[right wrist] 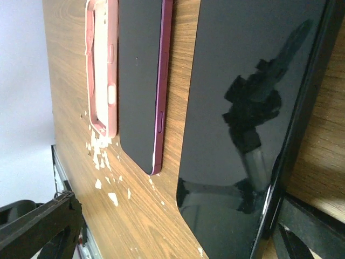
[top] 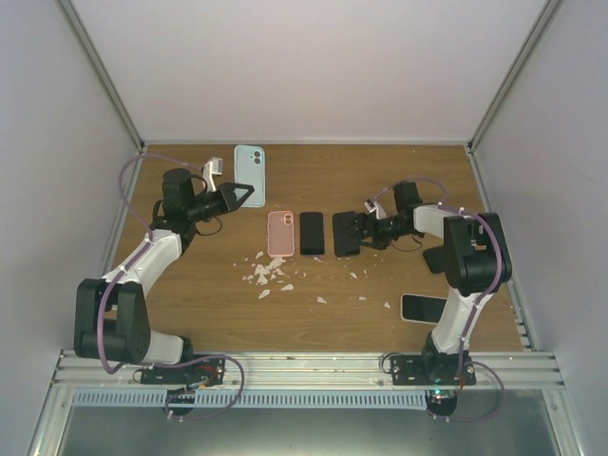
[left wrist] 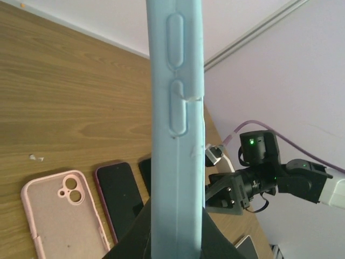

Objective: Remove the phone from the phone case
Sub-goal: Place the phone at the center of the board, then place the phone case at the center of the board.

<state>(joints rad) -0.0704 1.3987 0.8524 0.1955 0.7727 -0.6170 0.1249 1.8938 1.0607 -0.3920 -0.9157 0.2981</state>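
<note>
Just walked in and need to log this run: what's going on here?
The left gripper is shut on one end of a light blue phone case. The right gripper stands open around a black phone lying flat on the table. Between them lie an empty pink case and a dark red phone. Whether the blue case holds a phone doesn't show.

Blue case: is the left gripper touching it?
Touching. Left wrist view: the blue case stands clamped between the left gripper's dark fingers at the bottom of the frame.
</note>
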